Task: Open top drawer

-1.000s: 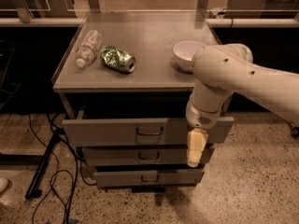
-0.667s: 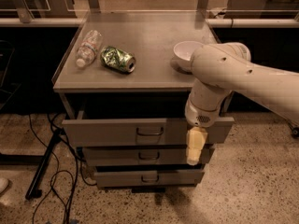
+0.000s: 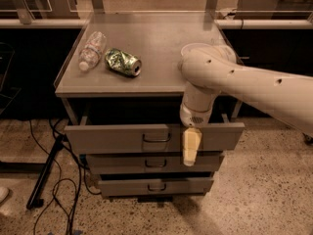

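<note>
The top drawer is the tallest, widest grey drawer under the counter. It stands pulled out toward me, with a dark gap behind its front panel. Its small metal pull handle is at the centre of the panel. My gripper hangs straight down from the white arm, in front of the drawer's front panel, just right of the handle. It reaches down to the top of the middle drawer.
The bottom drawer sits below, slightly out. On the countertop lie a clear plastic bottle, a crushed green can and a white bowl, partly behind the arm. Cables and a black stand lie on the floor at left.
My gripper has shifted slightly left, closer to the top drawer's handle. The drawer front has not visibly moved.
</note>
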`<state>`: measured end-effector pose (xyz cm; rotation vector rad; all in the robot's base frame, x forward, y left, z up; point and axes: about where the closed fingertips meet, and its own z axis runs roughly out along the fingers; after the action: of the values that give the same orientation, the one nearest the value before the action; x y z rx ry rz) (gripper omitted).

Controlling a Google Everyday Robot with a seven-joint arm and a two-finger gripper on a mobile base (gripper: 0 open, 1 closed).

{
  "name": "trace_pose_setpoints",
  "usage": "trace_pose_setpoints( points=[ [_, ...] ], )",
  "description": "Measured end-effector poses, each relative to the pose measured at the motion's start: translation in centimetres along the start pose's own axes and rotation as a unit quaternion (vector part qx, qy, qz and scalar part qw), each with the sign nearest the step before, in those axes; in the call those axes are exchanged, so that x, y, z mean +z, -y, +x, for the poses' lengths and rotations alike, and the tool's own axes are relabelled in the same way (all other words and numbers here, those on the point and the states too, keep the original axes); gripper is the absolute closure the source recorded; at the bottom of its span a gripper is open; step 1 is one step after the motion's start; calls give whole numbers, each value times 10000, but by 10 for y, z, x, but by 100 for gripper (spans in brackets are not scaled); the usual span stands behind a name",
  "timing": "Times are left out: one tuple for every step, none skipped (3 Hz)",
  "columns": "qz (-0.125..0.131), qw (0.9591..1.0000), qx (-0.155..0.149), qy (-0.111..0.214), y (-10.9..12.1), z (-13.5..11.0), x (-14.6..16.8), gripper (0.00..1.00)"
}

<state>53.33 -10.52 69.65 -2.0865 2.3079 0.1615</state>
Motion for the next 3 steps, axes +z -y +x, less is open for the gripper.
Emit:
trace_pose_setpoints(
  points=[
    [-219, 9997, -20, -121, -1, -1, 25, 0],
    [-404, 9990, 9, -192, -10, 5, 42, 0],
    [-404, 9990, 9, -192, -10, 5, 41, 0]
  ],
)
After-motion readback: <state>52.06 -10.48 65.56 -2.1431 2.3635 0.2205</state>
